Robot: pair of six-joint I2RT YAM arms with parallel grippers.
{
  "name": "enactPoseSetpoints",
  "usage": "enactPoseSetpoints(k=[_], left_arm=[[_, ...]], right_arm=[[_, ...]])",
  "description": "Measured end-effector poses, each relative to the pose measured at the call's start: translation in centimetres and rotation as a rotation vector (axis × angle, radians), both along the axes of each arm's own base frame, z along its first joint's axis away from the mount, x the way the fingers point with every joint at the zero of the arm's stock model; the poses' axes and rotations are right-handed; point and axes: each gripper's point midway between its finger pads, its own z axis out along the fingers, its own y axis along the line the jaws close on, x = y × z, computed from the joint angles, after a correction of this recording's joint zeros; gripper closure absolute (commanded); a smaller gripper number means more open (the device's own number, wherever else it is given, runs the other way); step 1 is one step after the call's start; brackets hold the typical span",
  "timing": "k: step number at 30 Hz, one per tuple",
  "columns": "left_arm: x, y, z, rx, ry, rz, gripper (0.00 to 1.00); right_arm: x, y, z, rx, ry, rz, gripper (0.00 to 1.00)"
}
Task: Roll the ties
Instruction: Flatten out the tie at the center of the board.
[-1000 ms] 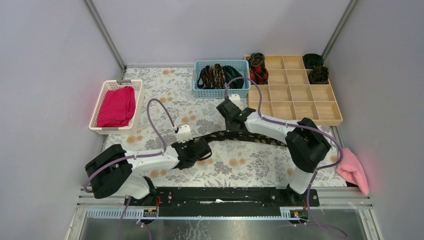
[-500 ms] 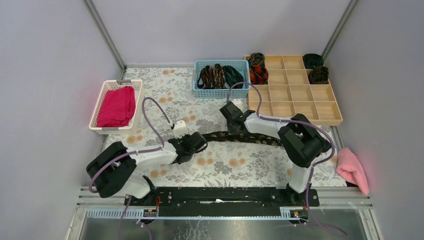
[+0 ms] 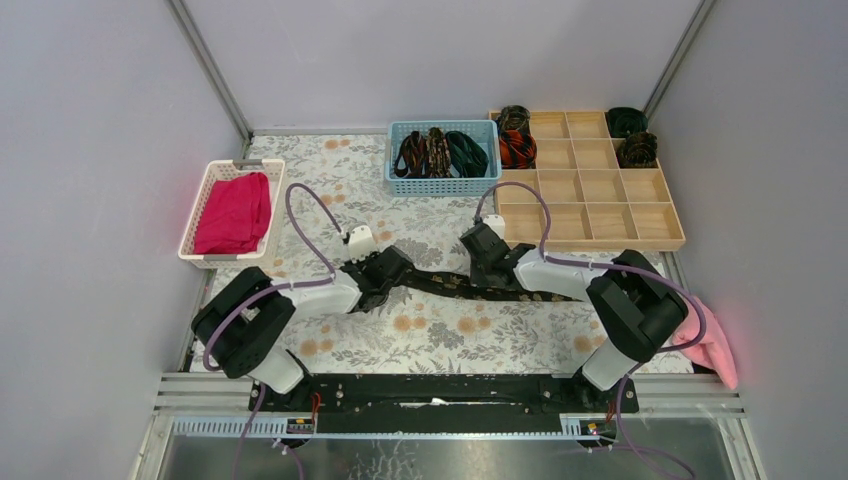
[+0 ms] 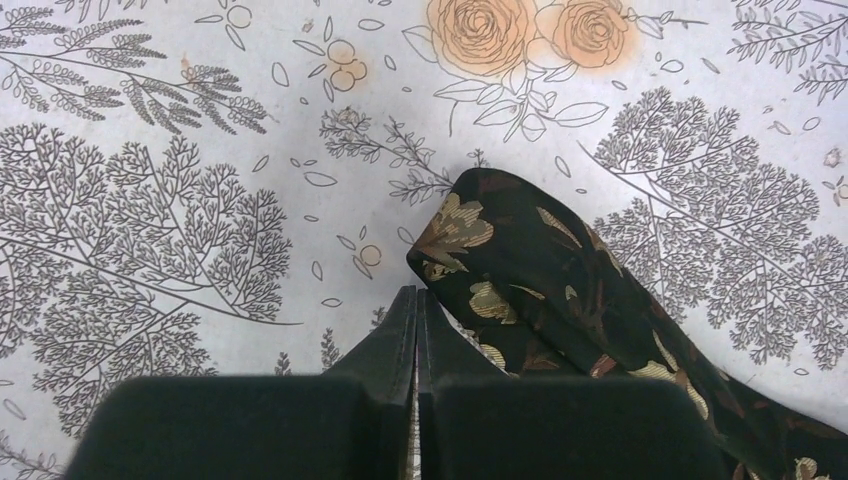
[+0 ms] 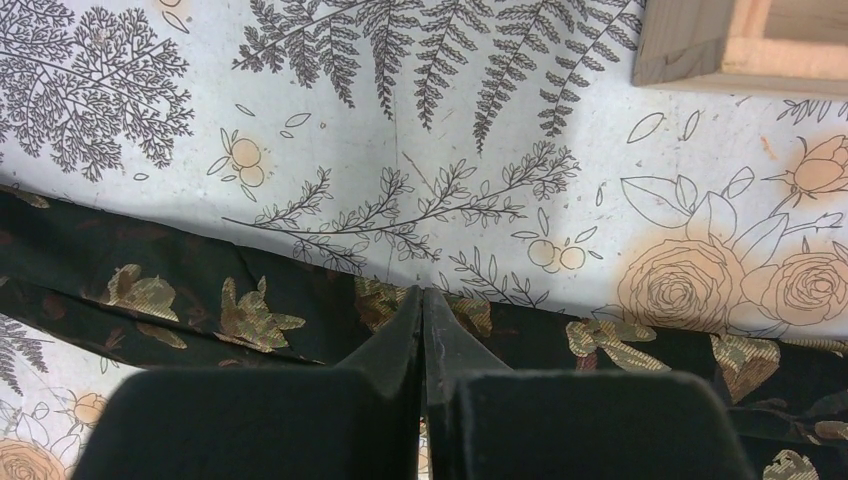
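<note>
A black tie with gold-brown flecks (image 3: 450, 283) lies flat across the flowered mat. My left gripper (image 3: 388, 270) is shut at its left end. In the left wrist view the shut fingertips (image 4: 417, 292) rest on the mat just left of the tie's folded end (image 4: 540, 270), with no cloth seen between them. My right gripper (image 3: 490, 264) is shut over the tie's middle. In the right wrist view its tips (image 5: 422, 292) sit on the tie's far edge (image 5: 200, 300), which lies flat beneath them. Several unrolled ties (image 3: 437, 152) lie in the blue basket (image 3: 440, 186).
A wooden compartment tray (image 3: 600, 190) at the back right holds several rolled ties (image 3: 516, 148); its corner shows in the right wrist view (image 5: 740, 40). A white basket (image 3: 190, 250) with magenta cloth (image 3: 232, 212) stands left. A pink towel (image 3: 705, 340) lies at the right edge.
My left gripper has moved away from the bases to the tie's left end. My right gripper has come nearer and to the right, down onto the tie's middle.
</note>
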Motion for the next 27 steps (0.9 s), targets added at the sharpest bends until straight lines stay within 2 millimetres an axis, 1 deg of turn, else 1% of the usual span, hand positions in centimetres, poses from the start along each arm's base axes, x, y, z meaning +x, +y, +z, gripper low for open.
enactPoseSetpoints(k=[3,7,9,11,13,15,18,20,21,24,27], left_arm=[[0.3,-0.1,0.0,-0.006,-0.012,0.001,1.00],[0.3,-0.3,0.1,-0.013,-0.012,-0.007,1.00],[0.0,-0.6,0.3,-0.038,-0.003,-0.021,1.00],[-0.9,-0.9,0.6,-0.060,0.015,-0.048,1.00],[-1.7,-1.3,1.4,-0.083,0.021,-0.074,1.00],[-2.0,-1.6,2.6,-0.115,0.005,-0.089,1.00],[-1.9,-2.1,4.5,-0.165,-0.035,-0.102,1.00],[-1.9,-2.0,5.1,-0.174,-0.048,-0.102,1.00],[-1.9,-1.9,5.2,-0.173,-0.053,-0.099,1.00],[-1.5,-1.2,5.2,-0.144,-0.048,-0.082,1.00],[-0.2,-0.7,5.5,-0.119,-0.046,-0.055,1.00]], right_arm=[[0.1,-0.1,0.0,0.000,-0.010,-0.012,1.00],[0.1,-0.6,0.1,-0.018,-0.017,-0.023,1.00],[0.1,-0.9,0.3,-0.030,-0.019,-0.029,1.00],[0.0,-1.2,0.6,-0.040,-0.019,-0.030,1.00],[0.4,-0.9,1.3,-0.039,-0.024,-0.026,1.00],[1.1,-0.2,2.4,-0.026,-0.041,-0.020,0.99],[2.6,1.5,4.7,0.022,-0.080,-0.002,0.98],[3.5,2.9,5.8,0.057,-0.097,0.016,0.99],[4.1,3.9,6.3,0.079,-0.100,0.030,1.00],[5.6,6.9,6.5,0.129,-0.089,0.073,1.00],[6.7,10.3,5.6,0.176,-0.053,0.131,1.00]])
